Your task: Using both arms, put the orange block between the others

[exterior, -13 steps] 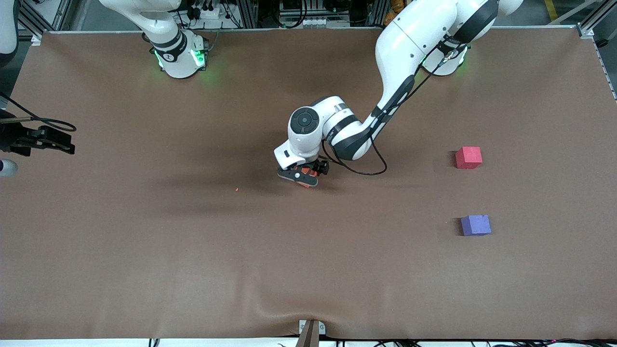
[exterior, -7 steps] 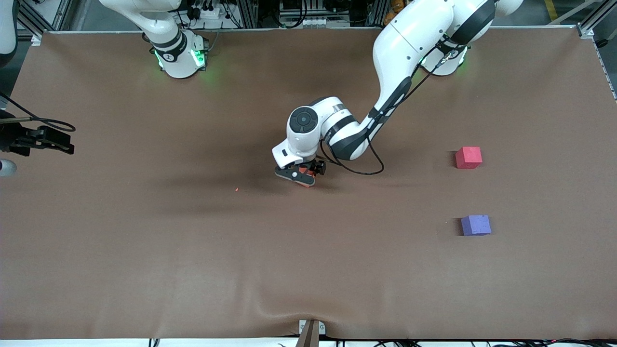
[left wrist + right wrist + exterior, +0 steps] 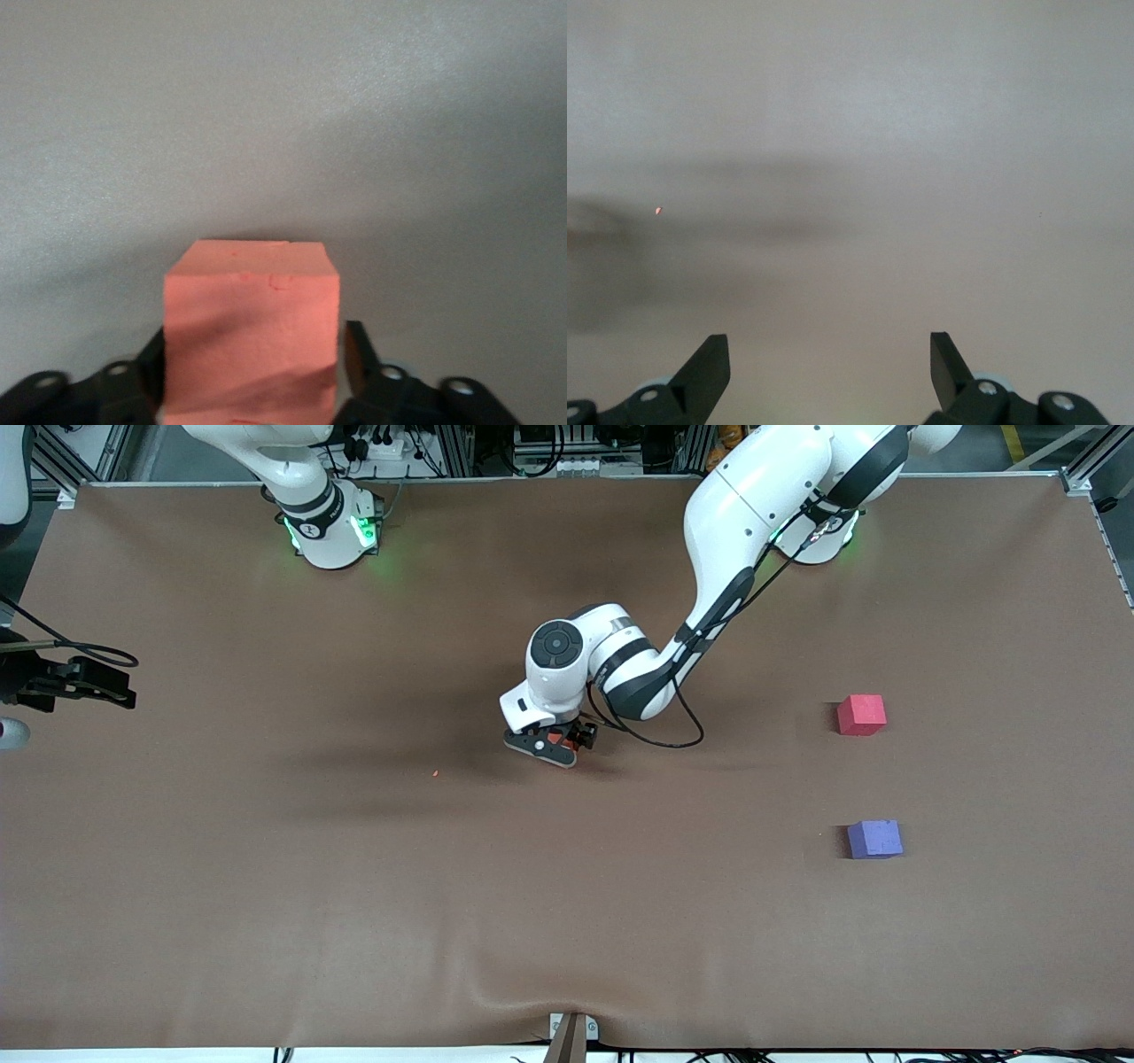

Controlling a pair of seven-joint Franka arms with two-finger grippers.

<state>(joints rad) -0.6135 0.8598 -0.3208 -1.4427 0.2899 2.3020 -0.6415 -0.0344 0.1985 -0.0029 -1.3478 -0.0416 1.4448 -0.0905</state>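
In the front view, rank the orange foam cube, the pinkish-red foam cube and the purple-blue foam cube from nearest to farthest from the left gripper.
1. The orange foam cube: between the left gripper's fingers, mid-table.
2. The pinkish-red foam cube: toward the left arm's end of the table.
3. The purple-blue foam cube: same end, nearer the front camera than the pinkish-red one.

- We see a robot lab, not a home.
- Two white arms [image 3: 726, 531] stand on green-lit bases [image 3: 332, 536] at one big table [image 3: 266, 886] with a brown cover.
- Along its edge we see metal frames [image 3: 461, 447] and many cables [image 3: 390, 443].
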